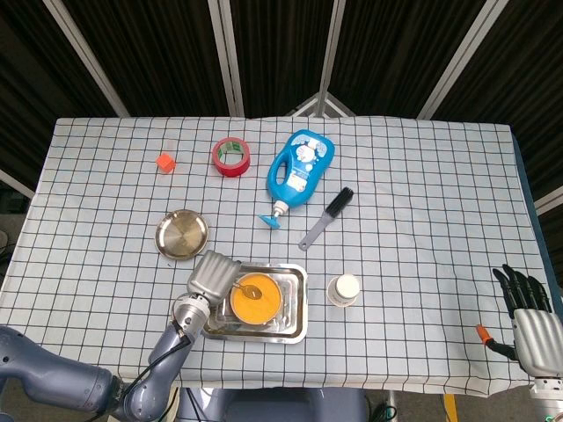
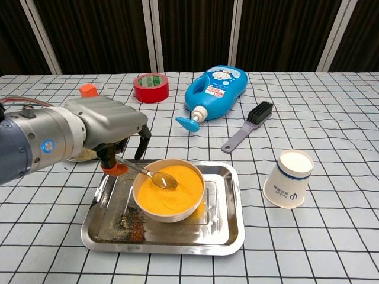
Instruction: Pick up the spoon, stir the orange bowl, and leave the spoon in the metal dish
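The orange bowl (image 1: 256, 300) (image 2: 169, 190) of orange powder stands in a steel tray (image 1: 290, 330) (image 2: 228, 236). The spoon (image 1: 249, 288) (image 2: 151, 174) rests with its bowl on the powder and its handle pointing back left over the rim. My left hand (image 1: 212, 274) (image 2: 106, 123) hovers at the tray's left end, thumb and fingers apart on either side of the handle's end. The round metal dish (image 1: 182, 235) lies behind left of the tray; in the chest view the hand mostly hides it. My right hand (image 1: 529, 319) hangs off the table's front right corner, fingers straight and holding nothing.
A white paper cup (image 1: 344, 289) (image 2: 289, 178) stands right of the tray. Further back lie a brush (image 1: 327, 216) (image 2: 247, 126), a blue bottle (image 1: 299, 166) (image 2: 214, 89), a red tape roll (image 1: 232, 156) (image 2: 151, 87) and a small orange cube (image 1: 164, 162) (image 2: 88, 90).
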You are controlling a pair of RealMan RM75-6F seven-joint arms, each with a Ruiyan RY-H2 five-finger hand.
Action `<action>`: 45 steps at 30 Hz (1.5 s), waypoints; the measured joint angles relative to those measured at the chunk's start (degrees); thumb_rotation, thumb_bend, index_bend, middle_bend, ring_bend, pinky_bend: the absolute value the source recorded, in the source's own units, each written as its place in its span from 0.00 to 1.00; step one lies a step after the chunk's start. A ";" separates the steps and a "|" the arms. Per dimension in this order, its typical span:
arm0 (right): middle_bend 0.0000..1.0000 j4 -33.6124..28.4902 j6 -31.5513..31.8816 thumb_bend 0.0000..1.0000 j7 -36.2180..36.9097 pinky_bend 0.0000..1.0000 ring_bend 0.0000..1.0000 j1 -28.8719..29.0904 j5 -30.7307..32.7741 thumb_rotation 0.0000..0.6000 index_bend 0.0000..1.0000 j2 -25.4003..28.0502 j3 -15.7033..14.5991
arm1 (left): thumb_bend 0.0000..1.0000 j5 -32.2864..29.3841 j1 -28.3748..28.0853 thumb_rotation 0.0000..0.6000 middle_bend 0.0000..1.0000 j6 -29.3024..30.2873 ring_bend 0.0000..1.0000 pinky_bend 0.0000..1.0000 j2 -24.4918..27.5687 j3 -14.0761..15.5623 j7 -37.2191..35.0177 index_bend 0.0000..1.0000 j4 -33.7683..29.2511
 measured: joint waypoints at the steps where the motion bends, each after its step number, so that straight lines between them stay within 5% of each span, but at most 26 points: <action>1: 0.00 -0.01 -0.01 0.31 0.00 0.00 0.00 0.00 0.02 1.00 0.00 0.01 0.00 | 0.50 -0.16 -0.13 1.00 1.00 0.10 1.00 1.00 -0.19 -0.06 -0.08 0.43 0.19; 45: 0.00 -0.31 -0.11 0.31 0.44 0.00 0.00 -0.05 0.31 1.00 0.00 0.25 0.03 | 0.53 -1.95 -3.00 1.00 1.00 1.90 1.00 1.00 -3.03 1.59 -2.19 0.49 2.82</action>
